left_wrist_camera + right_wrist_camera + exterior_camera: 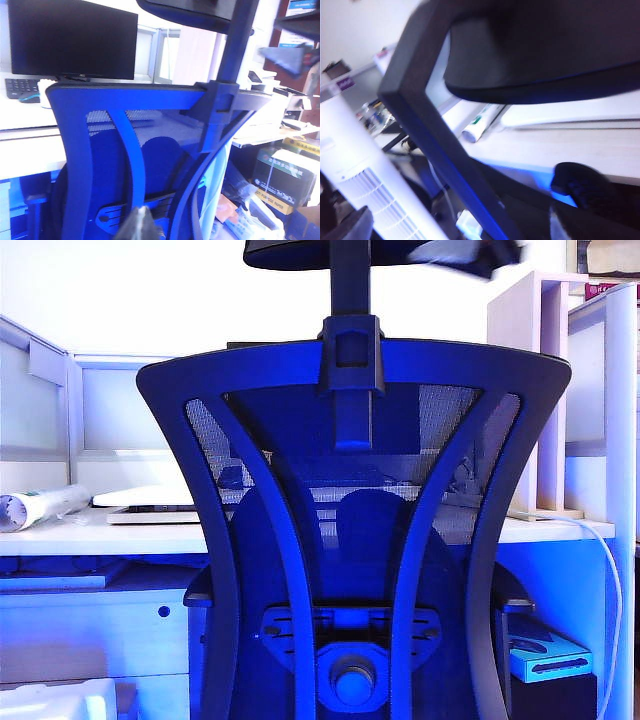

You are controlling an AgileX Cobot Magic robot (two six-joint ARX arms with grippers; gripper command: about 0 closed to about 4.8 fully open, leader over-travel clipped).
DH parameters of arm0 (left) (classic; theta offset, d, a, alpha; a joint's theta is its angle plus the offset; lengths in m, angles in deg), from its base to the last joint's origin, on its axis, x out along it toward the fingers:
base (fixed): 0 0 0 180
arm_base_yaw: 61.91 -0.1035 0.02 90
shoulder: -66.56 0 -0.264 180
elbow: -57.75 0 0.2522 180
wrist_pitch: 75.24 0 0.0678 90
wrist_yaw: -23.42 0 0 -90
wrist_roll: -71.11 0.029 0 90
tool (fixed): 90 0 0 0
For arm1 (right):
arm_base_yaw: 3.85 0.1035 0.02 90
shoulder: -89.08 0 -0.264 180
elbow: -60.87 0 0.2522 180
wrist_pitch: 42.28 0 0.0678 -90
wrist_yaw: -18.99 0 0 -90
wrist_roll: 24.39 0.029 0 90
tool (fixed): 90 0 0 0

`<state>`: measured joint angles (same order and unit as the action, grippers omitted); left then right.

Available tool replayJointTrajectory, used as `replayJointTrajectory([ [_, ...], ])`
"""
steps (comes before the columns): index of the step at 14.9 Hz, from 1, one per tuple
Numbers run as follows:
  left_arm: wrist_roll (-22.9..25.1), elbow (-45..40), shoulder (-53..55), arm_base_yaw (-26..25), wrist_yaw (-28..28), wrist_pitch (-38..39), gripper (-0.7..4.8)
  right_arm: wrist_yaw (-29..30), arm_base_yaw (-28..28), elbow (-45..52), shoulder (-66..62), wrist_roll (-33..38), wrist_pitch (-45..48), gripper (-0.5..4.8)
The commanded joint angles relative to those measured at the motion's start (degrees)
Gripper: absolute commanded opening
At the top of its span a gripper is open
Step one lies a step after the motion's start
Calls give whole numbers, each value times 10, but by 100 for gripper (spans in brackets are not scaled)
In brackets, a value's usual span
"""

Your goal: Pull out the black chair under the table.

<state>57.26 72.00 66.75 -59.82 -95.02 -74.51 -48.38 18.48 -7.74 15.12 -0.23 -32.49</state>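
The black chair [352,540] fills the middle of the exterior view with its mesh back toward me, its seat tucked under the table [100,535]. Its headrest [330,252] tops the central post. My right gripper [470,255] is a dark blur by the headrest's right end. In the right wrist view the right gripper [460,225] stands open just below the headrest [545,50], with the post [435,135] running between its spread fingers; nothing is held. My left gripper [141,225] hangs shut and empty, well back from the chair back [140,150].
A paper roll [40,505] and a white flat device [150,502] lie on the table. A tall white shelf unit [545,390] stands at the right. A monitor [72,40], keyboard and boxes [282,177] surround the chair. A white vented tower [370,190] stands close by.
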Motion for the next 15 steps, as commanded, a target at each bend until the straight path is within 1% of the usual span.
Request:
replayJointTrajectory([
  [1,-1,0,0,0,-1,-8,-5,-6,27,-39,-46,-7,7,479],
  [4,-1,0,0,0,-1,-8,-5,-23,32,-71,-102,-21,10,479],
  [5,-1,0,0,0,-1,-8,-5,-37,32,-82,-116,-21,11,479],
  [9,-1,0,0,-1,0,-8,-5,-36,32,-129,-158,-19,11,479],
  [10,-1,0,0,0,0,-8,-5,-35,32,-130,-158,-19,12,300],
  [11,-1,0,0,-1,1,-8,-5,-29,32,-130,-157,-19,12,143],
  [12,-1,0,0,0,1,-8,-5,-25,32,-130,-157,-19,12,48],
  [13,-1,0,0,-1,2,-8,-5,-23,32,-130,-157,-19,12,-4],
  [15,-1,0,0,-1,2,-8,-5,-10,37,-130,-156,-19,13,-9],
])
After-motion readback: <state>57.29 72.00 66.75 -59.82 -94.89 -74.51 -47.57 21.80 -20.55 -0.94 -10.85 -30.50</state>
